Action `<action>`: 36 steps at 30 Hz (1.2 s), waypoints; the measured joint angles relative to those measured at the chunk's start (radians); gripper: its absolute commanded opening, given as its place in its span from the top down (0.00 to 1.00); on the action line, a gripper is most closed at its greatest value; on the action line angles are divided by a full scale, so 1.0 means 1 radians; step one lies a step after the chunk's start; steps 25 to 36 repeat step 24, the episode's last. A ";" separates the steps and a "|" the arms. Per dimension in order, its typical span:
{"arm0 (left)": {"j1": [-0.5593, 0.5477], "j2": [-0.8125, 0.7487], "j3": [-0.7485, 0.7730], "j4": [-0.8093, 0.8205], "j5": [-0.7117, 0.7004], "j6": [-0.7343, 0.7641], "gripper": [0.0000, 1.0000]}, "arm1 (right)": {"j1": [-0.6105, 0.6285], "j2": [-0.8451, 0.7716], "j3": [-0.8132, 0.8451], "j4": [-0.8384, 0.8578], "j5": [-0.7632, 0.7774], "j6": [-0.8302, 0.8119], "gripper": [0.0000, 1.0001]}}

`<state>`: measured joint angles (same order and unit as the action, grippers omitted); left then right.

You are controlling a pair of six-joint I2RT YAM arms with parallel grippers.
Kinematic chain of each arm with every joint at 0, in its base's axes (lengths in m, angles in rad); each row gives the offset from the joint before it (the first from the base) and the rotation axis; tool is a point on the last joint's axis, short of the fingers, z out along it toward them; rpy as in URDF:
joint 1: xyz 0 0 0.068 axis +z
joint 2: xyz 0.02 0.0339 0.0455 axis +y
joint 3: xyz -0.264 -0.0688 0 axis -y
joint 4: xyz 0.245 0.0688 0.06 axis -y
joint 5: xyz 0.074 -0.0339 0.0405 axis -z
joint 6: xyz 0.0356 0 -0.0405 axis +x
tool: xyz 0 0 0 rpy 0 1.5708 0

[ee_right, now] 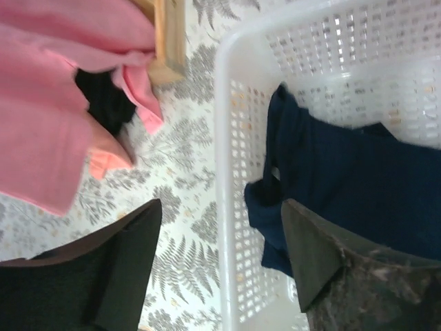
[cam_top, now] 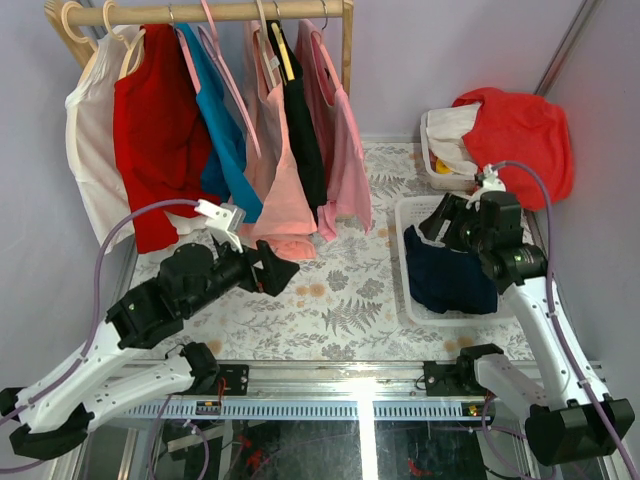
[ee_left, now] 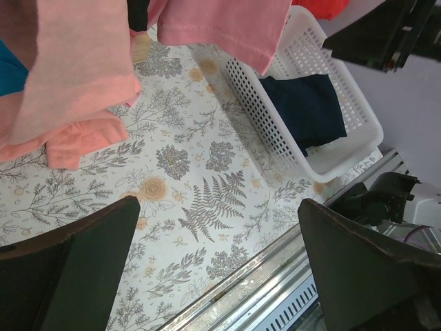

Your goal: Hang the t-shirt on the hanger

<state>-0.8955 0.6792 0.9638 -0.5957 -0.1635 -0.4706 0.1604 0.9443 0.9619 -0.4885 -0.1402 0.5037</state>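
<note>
Hanging just beyond the wide, empty left claw point(cam_top: 277, 268), the t-shirt point(cam_top: 283, 200); right claw point(ee_right: 220, 207) parted, well apart

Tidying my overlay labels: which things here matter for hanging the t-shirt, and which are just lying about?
Job:
t-shirt, up on the rail
hanger it seems to hang from

Lying about:
red shirt
blue top
black top
white top
basket
navy cloth
</note>
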 measured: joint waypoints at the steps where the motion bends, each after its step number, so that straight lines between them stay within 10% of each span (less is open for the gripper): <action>1: 0.000 -0.007 -0.002 0.000 -0.002 0.000 0.00 | 0.000 -0.010 -0.024 -0.001 -0.002 -0.003 0.14; 6: 0.000 -0.050 -0.010 -0.002 -0.022 -0.001 0.00 | 0.000 -0.100 -0.117 -0.003 -0.034 -0.003 0.01; 36: 0.000 -0.175 0.053 -0.119 -0.172 -0.034 0.00 | 0.000 -0.383 -0.171 0.054 -0.358 0.024 0.01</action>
